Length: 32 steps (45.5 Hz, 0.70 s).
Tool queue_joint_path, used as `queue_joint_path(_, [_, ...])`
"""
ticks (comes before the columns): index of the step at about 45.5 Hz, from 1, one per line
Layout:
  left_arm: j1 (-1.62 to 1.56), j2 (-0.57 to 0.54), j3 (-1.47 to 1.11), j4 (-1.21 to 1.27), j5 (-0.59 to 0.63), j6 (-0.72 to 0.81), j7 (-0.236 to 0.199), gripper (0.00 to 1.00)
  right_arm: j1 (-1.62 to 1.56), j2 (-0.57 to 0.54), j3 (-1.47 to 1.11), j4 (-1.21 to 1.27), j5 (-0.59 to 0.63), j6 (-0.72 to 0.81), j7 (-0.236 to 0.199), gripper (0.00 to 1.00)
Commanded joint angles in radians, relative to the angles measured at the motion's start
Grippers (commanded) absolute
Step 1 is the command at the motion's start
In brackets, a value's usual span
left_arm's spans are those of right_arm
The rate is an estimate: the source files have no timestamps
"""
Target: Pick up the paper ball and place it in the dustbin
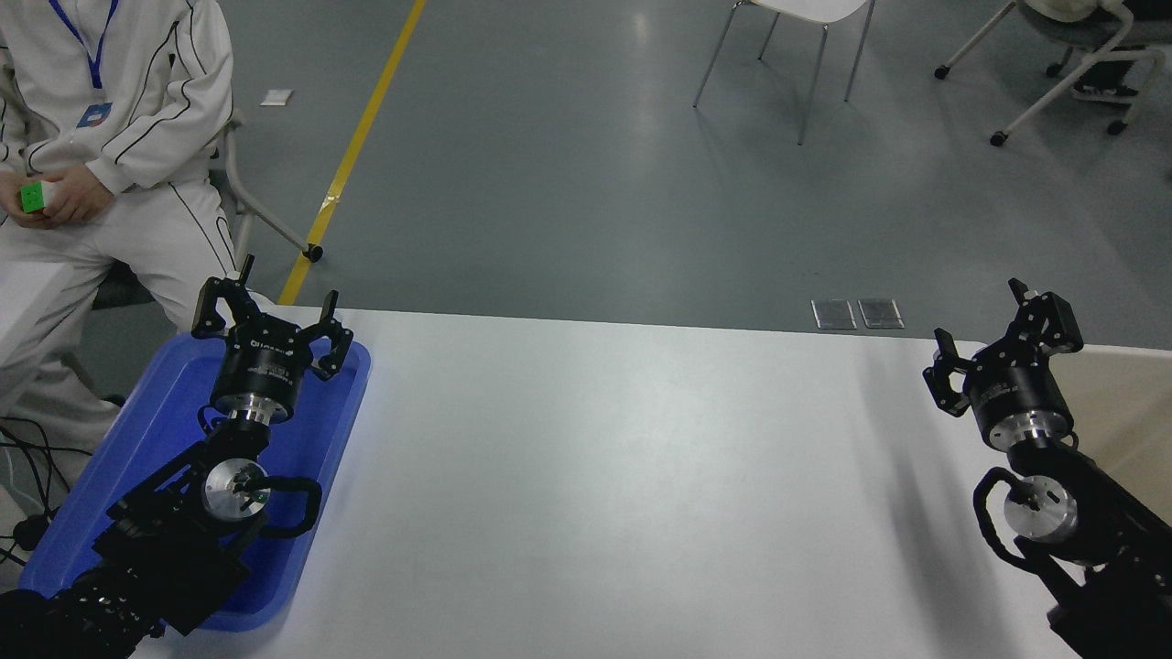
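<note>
black right claw (998,343) gaped wide, empty, at 3 o'clock beside dustbin (1122,394); no paper ball visible; left claw (272,316) wide, parked.

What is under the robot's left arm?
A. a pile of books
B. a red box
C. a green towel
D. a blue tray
D: the left gripper and its arm hang over a shallow blue tray at the table's left end.

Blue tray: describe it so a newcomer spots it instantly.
Start at the white table and go to its left edge. The blue tray lies there under the parked left gripper, shallow and bright blue, unlike the deep beige dustbin at the right edge.
</note>
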State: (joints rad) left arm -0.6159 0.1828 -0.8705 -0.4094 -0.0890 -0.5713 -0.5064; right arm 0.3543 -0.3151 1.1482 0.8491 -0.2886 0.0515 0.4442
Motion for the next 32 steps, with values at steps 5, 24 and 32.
queue_joint_path(5, [-0.001, 0.000, 0.001, 0.000, 0.000, -0.001, -0.001, 1.00, -0.020, 0.062, -0.002, 0.034, -0.058, -0.032, 0.065, 1.00])
queue_joint_path(24, [0.001, 0.000, -0.001, 0.000, 0.000, 0.001, 0.000, 1.00, -0.038, 0.062, -0.044, 0.030, -0.043, -0.021, 0.065, 1.00])
queue_joint_path(32, [-0.001, 0.000, 0.001, 0.000, 0.000, 0.001, 0.000, 1.00, -0.041, 0.062, -0.044, 0.030, -0.043, -0.021, 0.065, 1.00])
